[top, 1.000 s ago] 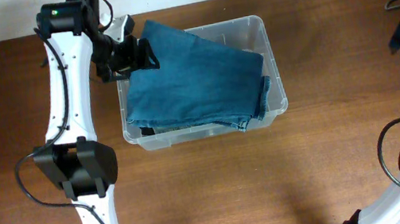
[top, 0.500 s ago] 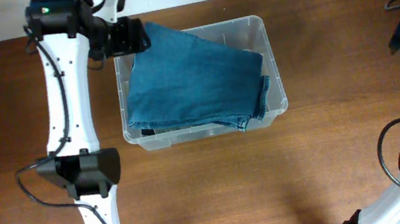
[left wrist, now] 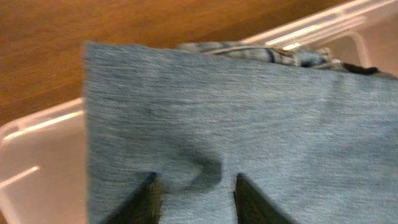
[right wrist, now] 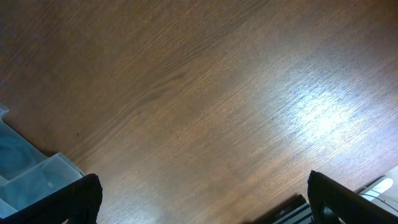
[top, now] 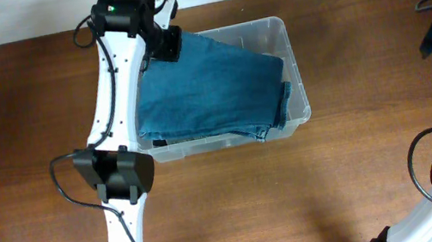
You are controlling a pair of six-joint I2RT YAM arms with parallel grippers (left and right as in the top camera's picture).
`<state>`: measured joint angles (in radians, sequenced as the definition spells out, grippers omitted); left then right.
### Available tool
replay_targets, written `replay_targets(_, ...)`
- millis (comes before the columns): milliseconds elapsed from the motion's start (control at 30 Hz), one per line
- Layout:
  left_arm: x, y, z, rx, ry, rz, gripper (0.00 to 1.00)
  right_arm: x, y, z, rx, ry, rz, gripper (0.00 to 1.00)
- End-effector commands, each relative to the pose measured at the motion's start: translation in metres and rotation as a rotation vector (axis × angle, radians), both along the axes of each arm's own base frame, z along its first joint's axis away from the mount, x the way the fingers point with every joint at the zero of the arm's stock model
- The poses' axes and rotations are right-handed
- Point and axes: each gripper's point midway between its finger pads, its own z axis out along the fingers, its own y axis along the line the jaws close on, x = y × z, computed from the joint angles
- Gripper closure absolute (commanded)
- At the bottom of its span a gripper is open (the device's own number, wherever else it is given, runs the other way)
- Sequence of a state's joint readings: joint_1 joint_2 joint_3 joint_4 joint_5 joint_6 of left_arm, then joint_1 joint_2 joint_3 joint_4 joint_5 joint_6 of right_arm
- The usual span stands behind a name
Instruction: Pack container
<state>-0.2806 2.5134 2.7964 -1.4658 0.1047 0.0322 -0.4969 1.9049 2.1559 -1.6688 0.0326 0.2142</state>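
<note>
Lengthwise, the container runs left to right, opening facing up.

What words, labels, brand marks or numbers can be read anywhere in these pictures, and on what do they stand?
None: no text can be read in any view.
The blue denim cloth covers the floor of the clear bin, so if a label sits there, it does not show.
The green light on the left arm is a lamp, not a sign.
</note>
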Motion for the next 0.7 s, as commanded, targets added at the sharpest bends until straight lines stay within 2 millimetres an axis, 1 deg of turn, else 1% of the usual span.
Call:
replay_targets(0,0.006,0.014,-0.02,0.067,0.018,0.021,0.76,0.0,0.0,0.0,0.003,-0.002,-0.011,0.02)
replay_targets(33,-0.003,0.017,-0.036,0.086,0.082,0.02,0.81,0.0,0.0,0.0,0.003,-0.002,-0.011,0.02)
replay_targets(100,-0.016,0.02,-0.053,0.109,0.165,0.022,0.85,0.0,0.0,0.0,0.003,-0.002,-0.011,0.02)
replay_targets(133,-0.023,0.022,-0.06,0.12,0.204,0.021,0.89,0.0,0.0,0.0,0.003,-0.002,-0.011,0.02)
replay_targets(200,-0.035,0.027,-0.071,0.139,0.276,0.049,0.93,0.0,0.0,0.0,0.003,-0.002,-0.011,0.02)
replay_targets(267,-0.044,0.03,-0.074,0.146,0.321,0.087,0.94,0.0,0.0,0.0,0.003,-0.002,-0.011,0.01)
replay_targets(300,-0.045,0.029,-0.076,0.14,0.331,0.109,0.98,0.0,0.0,0.0,0.003,-0.002,-0.011,0.02)
replay_targets(367,-0.047,0.025,-0.077,0.12,0.347,0.143,0.99,0.0,0.0,0.0,0.003,-0.002,-0.011,0.01)
replay_targets(600,-0.048,0.023,-0.076,0.118,0.345,0.153,0.98,0.0,0.0,0.0,0.003,-0.002,-0.011,0.01)
replay_targets(667,-0.043,0.025,-0.073,0.125,0.322,0.157,0.98,0.0,0.0,0.0,0.003,-0.002,-0.011,0.02)
